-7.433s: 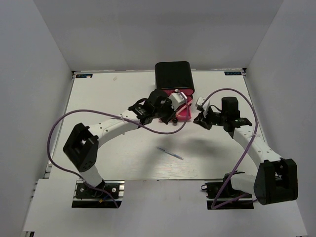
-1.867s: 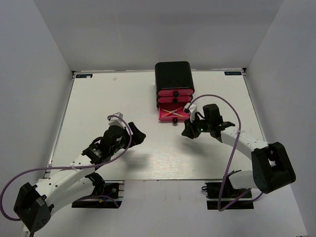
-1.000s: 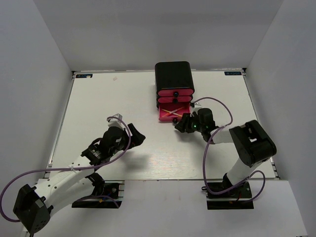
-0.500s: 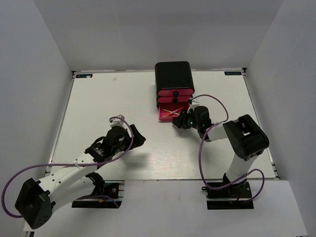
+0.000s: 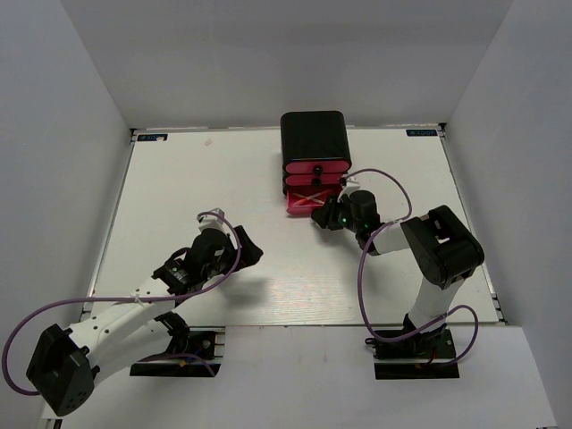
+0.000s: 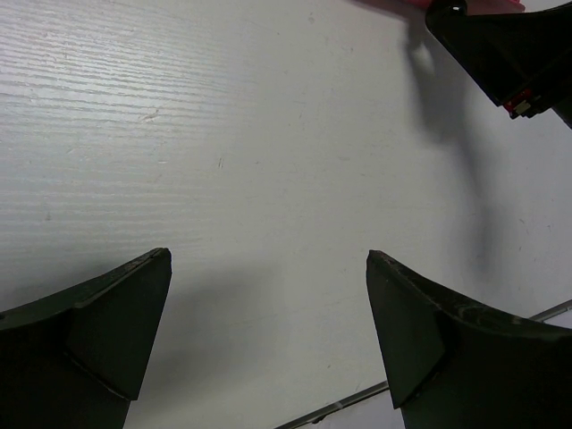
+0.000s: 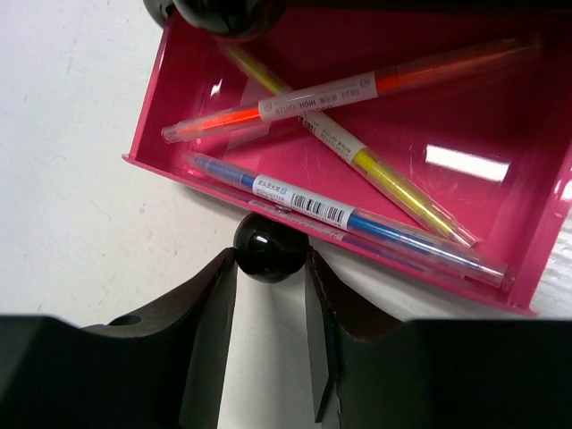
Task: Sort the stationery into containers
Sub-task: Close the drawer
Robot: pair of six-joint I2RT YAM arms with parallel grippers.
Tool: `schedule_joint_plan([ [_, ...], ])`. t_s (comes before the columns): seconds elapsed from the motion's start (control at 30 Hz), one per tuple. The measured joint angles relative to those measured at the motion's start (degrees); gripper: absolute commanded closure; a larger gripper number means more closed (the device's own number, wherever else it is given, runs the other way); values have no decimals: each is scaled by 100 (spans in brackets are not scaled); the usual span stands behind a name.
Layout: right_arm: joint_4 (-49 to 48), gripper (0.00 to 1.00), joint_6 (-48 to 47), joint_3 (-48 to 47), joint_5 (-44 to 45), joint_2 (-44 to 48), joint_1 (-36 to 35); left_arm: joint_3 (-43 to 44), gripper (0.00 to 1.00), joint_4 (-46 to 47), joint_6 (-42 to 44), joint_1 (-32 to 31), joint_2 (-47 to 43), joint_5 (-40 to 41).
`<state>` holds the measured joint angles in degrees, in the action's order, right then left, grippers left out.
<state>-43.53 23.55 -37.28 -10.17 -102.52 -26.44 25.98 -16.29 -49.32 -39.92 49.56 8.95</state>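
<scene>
Pink bottom drawer (image 7: 500, 98) stands part-way out of the black box (image 5: 313, 134) at the far middle of the counter (image 5: 197, 197), with the two drawers above it (image 5: 315, 168) pushed in flush. Three pens lie in its tray: an orange marker (image 7: 313, 96) crossing over a yellow pen (image 7: 402, 188), and a blue pen (image 7: 299, 201) along the front wall, all lying mostly across the drawer's width.

The right hand (image 5: 323, 218) sits just in front of the drawer. Its fingers are pressed in on either side of the small black knob (image 7: 268, 253) and appear to touch it on both flanks. The drawer lies straight beyond this hand, toward the far side, and its sliding axis runs near to far, across the line of the wrist. The next move is judged to be a straight push away from the robot until the pink front meets the box. Any sideways drift could make the knob slip from the fingers or skew the tray.

The left hand (image 6: 268, 257) hangs spread and empty over bare counter, well apart on the near left, so the right arm is far the nearer one.
</scene>
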Motion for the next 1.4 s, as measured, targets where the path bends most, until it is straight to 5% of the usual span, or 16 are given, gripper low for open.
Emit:
schedule_joint_plan([
  [1.1,138,67,-319,-1235,551,-774,116,0,0,-85,-4,0,-92,7],
  [1.2,138,62,-269,-1237,555,-774,122,0,0,-131,-4,0,-92,7],
  [1.4,-42,38,116,-1169,562,-658,136,0,0,-140,-13,0,-92,4],
])
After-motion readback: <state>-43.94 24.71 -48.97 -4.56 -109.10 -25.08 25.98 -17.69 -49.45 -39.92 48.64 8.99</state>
